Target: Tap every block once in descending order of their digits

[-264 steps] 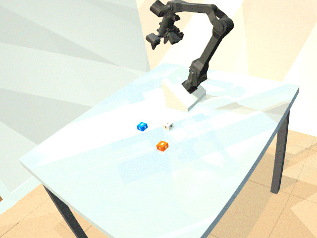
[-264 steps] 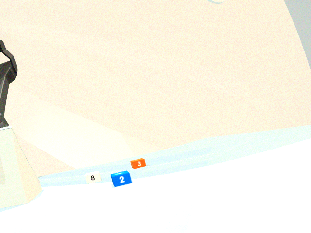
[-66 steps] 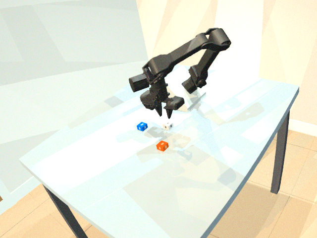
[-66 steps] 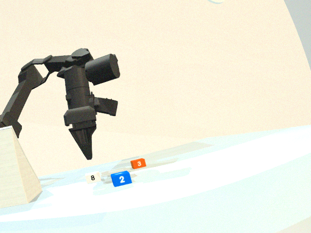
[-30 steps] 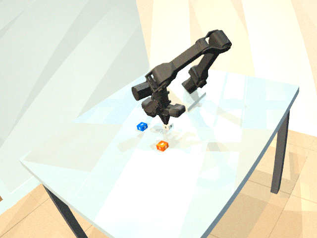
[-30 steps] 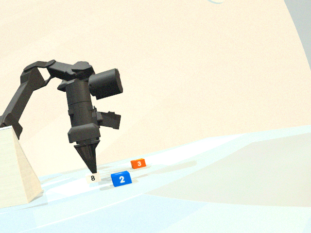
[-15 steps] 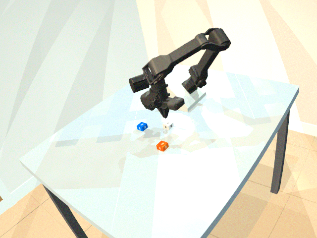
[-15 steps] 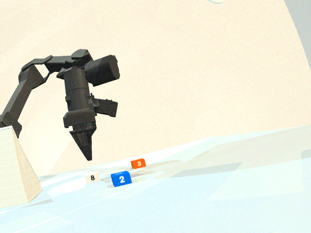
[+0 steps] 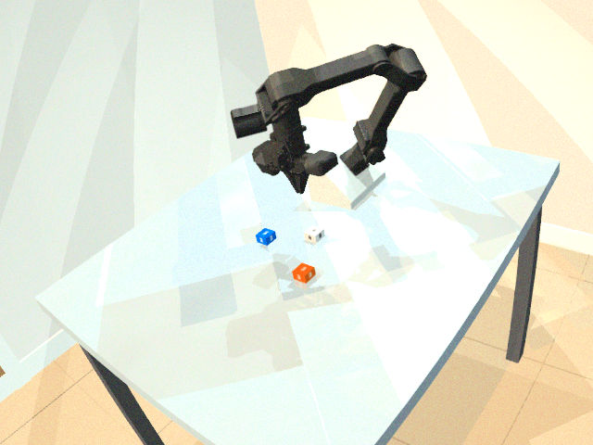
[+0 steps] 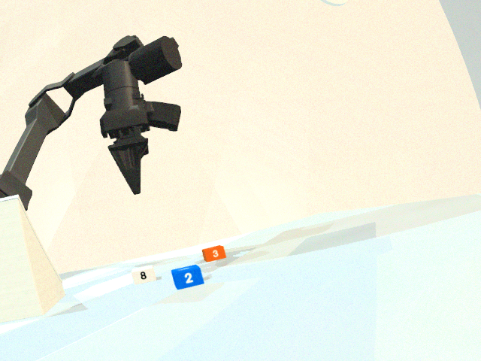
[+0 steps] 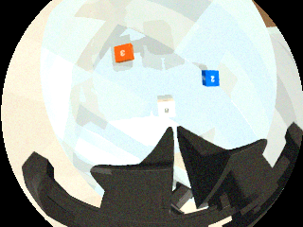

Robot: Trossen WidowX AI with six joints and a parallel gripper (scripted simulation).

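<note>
There are three small blocks on the table (image 9: 431, 306). The white block (image 10: 143, 274) has a black 8 on it. The blue block (image 10: 188, 277) has a white 2 on it. The orange block (image 10: 213, 253) has a white 3 on it.

In the top view, the white block (image 9: 313, 235) sits near the middle of the table. The blue block (image 9: 265, 236) is to its left, with a gap between them. The orange block (image 9: 303, 272) is nearer to us than the other two. It sits in front of the gap between them, a bit closer to the white one. No block touches another block. All three sit flat on the table.

The gripper (image 9: 300, 185) is up in the air, high above the blocks. It points down at the table. Its two fingers are pressed together into one sharp point, and nothing is between them. It touches no block.

In the wrist view, the closed fingers come to a tip just under the white block (image 11: 166, 105). The orange block (image 11: 124, 53) is up and to the left there. The blue block (image 11: 210, 78) is to the right.

The dark arm (image 9: 330, 71) bends up and over from its base at the far side of the table. The table top is pale blue and shiny, with dark legs. In the side view, a tan box (image 10: 19, 268) stands at the left edge.
</note>
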